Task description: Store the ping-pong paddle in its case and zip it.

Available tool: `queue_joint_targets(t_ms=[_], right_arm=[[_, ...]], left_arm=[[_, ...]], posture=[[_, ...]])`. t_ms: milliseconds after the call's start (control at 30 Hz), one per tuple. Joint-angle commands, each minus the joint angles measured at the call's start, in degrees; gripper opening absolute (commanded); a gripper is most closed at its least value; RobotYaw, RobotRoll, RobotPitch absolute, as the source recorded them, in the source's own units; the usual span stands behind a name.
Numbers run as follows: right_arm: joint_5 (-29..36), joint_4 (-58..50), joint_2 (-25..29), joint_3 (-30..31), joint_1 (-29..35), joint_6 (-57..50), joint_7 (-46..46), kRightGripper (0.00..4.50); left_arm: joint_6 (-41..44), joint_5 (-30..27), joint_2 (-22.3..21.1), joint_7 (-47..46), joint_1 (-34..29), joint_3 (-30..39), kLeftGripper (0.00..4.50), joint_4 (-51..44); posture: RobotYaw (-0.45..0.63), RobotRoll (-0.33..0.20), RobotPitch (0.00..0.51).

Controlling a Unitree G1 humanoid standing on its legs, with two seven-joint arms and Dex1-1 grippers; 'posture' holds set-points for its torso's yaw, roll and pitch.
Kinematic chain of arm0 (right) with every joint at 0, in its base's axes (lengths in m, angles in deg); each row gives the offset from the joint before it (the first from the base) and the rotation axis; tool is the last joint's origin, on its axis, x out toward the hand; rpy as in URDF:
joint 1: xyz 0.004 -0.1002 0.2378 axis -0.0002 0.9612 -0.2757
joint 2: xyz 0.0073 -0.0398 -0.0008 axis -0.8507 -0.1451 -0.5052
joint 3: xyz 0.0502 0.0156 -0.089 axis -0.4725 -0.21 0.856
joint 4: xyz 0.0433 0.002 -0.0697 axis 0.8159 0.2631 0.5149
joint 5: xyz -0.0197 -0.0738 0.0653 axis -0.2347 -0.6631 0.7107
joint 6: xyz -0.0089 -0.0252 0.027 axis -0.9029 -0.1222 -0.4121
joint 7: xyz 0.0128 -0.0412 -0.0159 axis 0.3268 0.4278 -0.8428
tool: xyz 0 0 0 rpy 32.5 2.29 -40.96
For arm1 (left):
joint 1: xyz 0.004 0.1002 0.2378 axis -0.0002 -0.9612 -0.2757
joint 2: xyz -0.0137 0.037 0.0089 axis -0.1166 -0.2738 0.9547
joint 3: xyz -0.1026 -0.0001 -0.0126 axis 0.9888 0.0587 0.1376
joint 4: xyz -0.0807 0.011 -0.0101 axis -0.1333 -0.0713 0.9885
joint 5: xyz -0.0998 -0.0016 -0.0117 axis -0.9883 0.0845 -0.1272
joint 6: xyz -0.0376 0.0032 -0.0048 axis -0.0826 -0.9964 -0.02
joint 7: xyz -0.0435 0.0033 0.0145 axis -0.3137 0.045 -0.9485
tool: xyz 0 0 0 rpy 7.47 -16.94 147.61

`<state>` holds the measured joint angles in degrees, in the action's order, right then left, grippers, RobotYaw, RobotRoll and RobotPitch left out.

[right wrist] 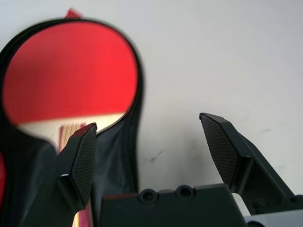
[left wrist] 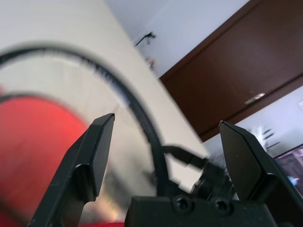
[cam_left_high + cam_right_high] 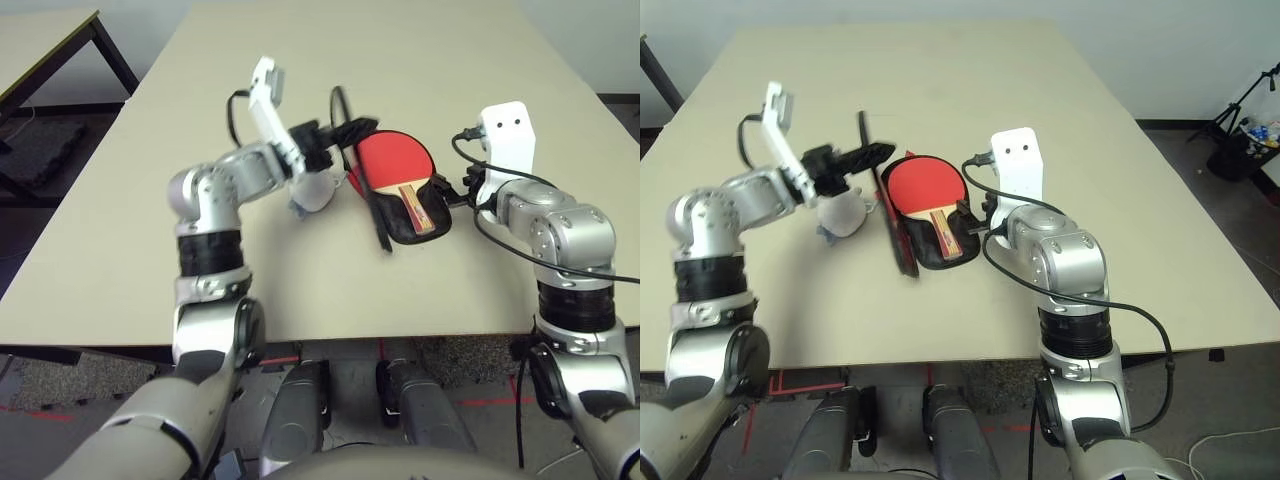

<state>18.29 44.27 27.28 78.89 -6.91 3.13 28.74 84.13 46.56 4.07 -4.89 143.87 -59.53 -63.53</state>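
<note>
The ping-pong paddle [image 3: 392, 158] lies red face up inside the open case [image 3: 412, 226], its wooden handle [image 3: 413, 208] pointing toward me. The case lid [image 3: 371, 204] stands on edge along the paddle's left side, showing its black zipper rim. My left gripper [image 3: 350, 131] is open at the top of that lid; in the left wrist view the zipper rim [image 2: 142, 111] arcs between its fingers [image 2: 97, 151]. My right gripper [image 3: 452, 190] is open just right of the case's handle end, with nothing between its fingers [image 1: 81, 158]. The paddle [image 1: 71, 71] also shows in the right wrist view.
A white fluffy ball [image 3: 314, 190] sits on the beige table [image 3: 300, 280] just left of the case, under my left wrist. A second table [image 3: 45, 45] stands at the far left. Stands and gear [image 3: 1250, 135] are on the floor at the right.
</note>
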Motion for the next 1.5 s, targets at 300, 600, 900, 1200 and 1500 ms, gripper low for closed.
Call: queue_joint_targets(t_ms=[300, 600, 900, 1200, 1500], right_arm=[[2.07, -2.22, -11.63, -19.2, -7.57, -0.61, 10.15, 4.49], [8.18, -2.99, -16.51, -28.66, -6.28, -10.96, 8.72, 4.49], [8.64, -5.13, -16.25, -34.43, -5.92, -21.91, 7.19, 4.49], [17.38, -7.0, -17.23, -35.59, 0.42, -22.03, 8.65, 4.49], [30.52, -7.43, -19.38, -38.42, 4.45, -22.03, 19.01, 4.49]], left_arm=[[-13.89, 6.09, 2.28, 3.1, 4.6, -4.29, 4.5, 16.39], [-11.97, 8.29, 0.19, 3.81, -2.66, -9.79, 4.5, 2.2], [-6.55, 7.96, -3.24, 3.2, -13.89, -13.74, 4.5, -12.55], [-4.69, 7.96, -3.3, 2.29, -17.95, -14.52, 4.5, -17.4], [-5.15, 8.38, -3.35, 2.39, -17.81, -15.2, 4.5, -16.97]], posture=[[0.02, 0.0, 0.163], [0.03, 0.0, 0.159], [0.05, 0.0, 0.165], [0.05, 0.0, 0.168], [0.04, 0.0, 0.168]])
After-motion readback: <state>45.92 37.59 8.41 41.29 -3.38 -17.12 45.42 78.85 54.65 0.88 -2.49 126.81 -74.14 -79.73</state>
